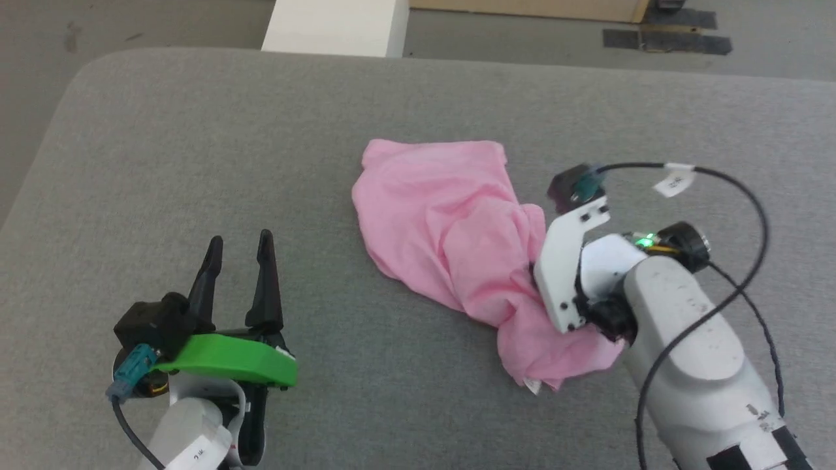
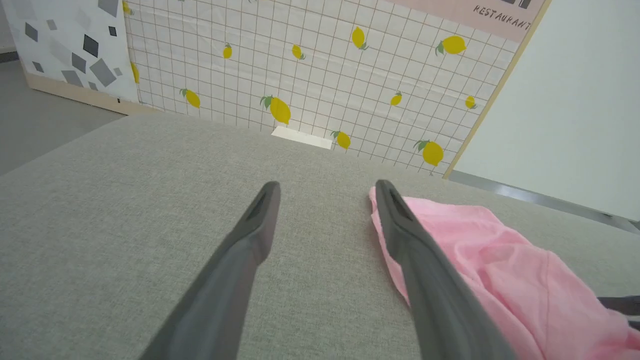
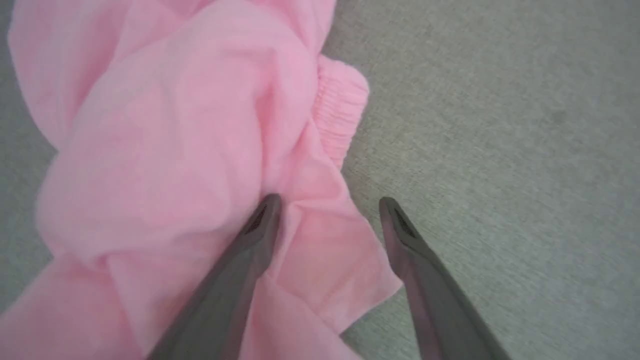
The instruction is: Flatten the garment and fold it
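Grey fabric surface (image 1: 196, 163) w/ crumpled garment (image 1: 444, 222); lemon-print wall (image 2: 325, 65), grey floor (image 1: 130, 26) beyond.

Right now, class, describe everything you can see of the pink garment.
The garment is light pink, thin soft cloth, lying in a crumpled heap, unflattened, on the grey surface. A gathered elastic waistband shows at one edge, a small white label at its near end. The right gripper holds open fingers astride one edge; contact is unclear.

The garment (image 1: 444, 222) is presenting as thin, soft, matt cloth, creasing freely. The table (image 1: 196, 150) is showing a matt, coarse-woven fabric cover. The fingers (image 3: 240, 270) are appearing as smooth, matt plastic; the green bracket (image 1: 228, 359) is looking semi-gloss plastic.
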`<state>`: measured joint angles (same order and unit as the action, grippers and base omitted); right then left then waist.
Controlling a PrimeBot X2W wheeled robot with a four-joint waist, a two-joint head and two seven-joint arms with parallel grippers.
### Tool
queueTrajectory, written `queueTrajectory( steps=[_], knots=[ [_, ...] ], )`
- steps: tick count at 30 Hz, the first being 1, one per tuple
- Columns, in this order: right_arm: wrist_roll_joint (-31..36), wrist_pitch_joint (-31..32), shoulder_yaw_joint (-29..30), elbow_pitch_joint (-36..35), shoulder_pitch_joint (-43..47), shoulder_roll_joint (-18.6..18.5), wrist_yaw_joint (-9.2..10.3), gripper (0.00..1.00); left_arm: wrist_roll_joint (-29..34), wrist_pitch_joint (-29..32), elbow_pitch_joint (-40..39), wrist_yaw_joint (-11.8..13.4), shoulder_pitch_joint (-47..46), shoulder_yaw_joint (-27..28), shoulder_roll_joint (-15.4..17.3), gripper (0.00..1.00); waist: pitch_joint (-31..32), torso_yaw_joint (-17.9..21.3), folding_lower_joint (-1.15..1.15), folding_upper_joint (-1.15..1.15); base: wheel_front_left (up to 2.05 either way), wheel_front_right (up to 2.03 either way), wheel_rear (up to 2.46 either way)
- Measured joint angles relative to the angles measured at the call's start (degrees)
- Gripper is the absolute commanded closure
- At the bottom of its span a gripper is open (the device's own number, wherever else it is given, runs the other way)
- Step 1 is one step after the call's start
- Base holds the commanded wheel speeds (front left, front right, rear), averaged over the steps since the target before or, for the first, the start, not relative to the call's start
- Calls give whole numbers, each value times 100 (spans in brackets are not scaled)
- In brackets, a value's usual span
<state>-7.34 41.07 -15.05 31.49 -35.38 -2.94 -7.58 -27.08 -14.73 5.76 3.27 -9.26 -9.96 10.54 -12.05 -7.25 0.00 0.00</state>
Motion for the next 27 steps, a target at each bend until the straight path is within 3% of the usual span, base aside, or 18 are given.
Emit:
queueTrajectory(
  steps=[4, 5, 6, 7, 11, 15, 19, 22, 23, 27],
  knots=[
    [-316, 246, -385, 172, 18, 9, 1, 0, 29, 0, 58, -77, -1, 140, -75, 0, -173, -162, 0, 0, 0, 0, 0],
    [-392, 248, -371, 163, 14, -2, 2, 60, 41, 0, 73, -97, 0, 181, -98, 0, -212, -193, 0, 0, 0, 0, 0],
    [-441, 170, -355, 126, 12, -27, 1, 84, 48, 0, 92, -122, 0, 208, -120, 0, -239, -217, 0, 0, 0, 0, 0],
    [-482, 33, -330, 97, 12, -49, 1, 100, 48, 0, 108, -142, 1, 230, -144, 0, -255, -230, 0, 0, 0, 0, 0],
    [-655, -534, 105, -99, 52, -151, -1, 100, 92, 0, 135, -227, 2, 293, -186, 0, -208, -205, 0, 0, 0, 0, 0],
    [-692, -977, 1072, -639, 431, -371, -1, 100, 140, 0, 154, -279, 3, 348, -268, 0, -61, -117, 0, 0, 0, 0, 0],
    [-558, -865, 2134, -1209, 1364, -489, 1, 100, 141, 0, 194, -324, 23, 353, -339, 0, 101, 0, 0, 0, 0, 0, 0],
    [-586, -557, 2413, -1610, 2150, -347, 1, 100, 141, 0, 255, -333, 55, 361, -352, 0, 177, 105, 0, 0, 0, 0, 0],
    [-683, -527, 2464, -1759, 2363, -243, 1, 0, 141, 0, 270, -354, 73, 371, -352, 0, 196, 145, 0, 0, 0, 0, 0],
    [-1051, -967, 2940, -2359, 2618, 23, 0, 0, 141, 0, 308, -380, 101, 364, -353, 0, 243, 272, 0, 0, 0, 0, 0]
  ],
)
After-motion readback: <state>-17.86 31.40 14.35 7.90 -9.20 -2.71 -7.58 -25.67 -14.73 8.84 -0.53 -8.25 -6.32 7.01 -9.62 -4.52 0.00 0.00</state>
